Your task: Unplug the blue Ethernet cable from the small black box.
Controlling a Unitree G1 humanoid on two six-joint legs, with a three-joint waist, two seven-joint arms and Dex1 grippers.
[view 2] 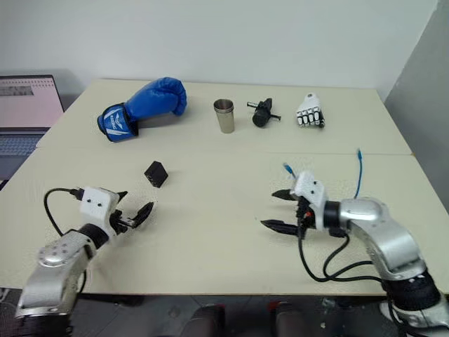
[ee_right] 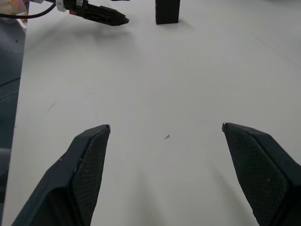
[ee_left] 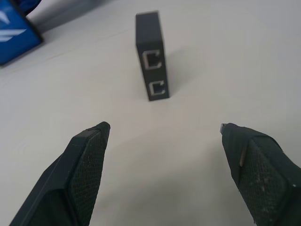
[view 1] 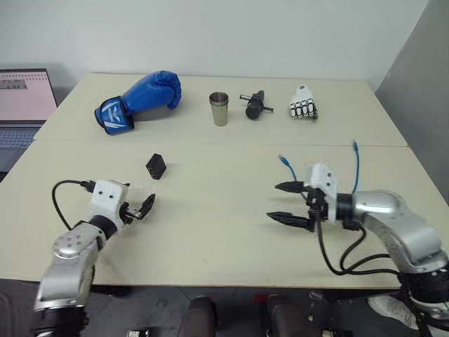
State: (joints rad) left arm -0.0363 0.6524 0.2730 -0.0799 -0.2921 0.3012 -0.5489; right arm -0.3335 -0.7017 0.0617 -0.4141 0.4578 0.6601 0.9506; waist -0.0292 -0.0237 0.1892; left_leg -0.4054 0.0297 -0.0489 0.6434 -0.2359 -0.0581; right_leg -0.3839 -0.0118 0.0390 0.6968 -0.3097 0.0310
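Observation:
The small black box (view 1: 156, 166) stands alone on the table left of centre. In the left wrist view it (ee_left: 151, 56) shows two port openings with nothing plugged in. My left gripper (view 1: 140, 203) is open, a short way in front of the box and not touching it. The blue Ethernet cable (view 1: 284, 163) lies at the right with one plug tip beside my right gripper (view 1: 273, 201) and its other end (view 1: 356, 147) farther right. Its middle is hidden behind that wrist. My right gripper is open with nothing between its fingers (ee_right: 89, 155).
Along the far side stand a blue boxing glove (view 1: 140, 98), a metal cup (view 1: 219, 107), a black cylindrical tool (view 1: 254, 105) and a white robot hand (view 1: 303, 103). A laptop (view 1: 24, 98) sits off the table's left edge. Black arm cables (view 1: 351, 260) hang at the front right.

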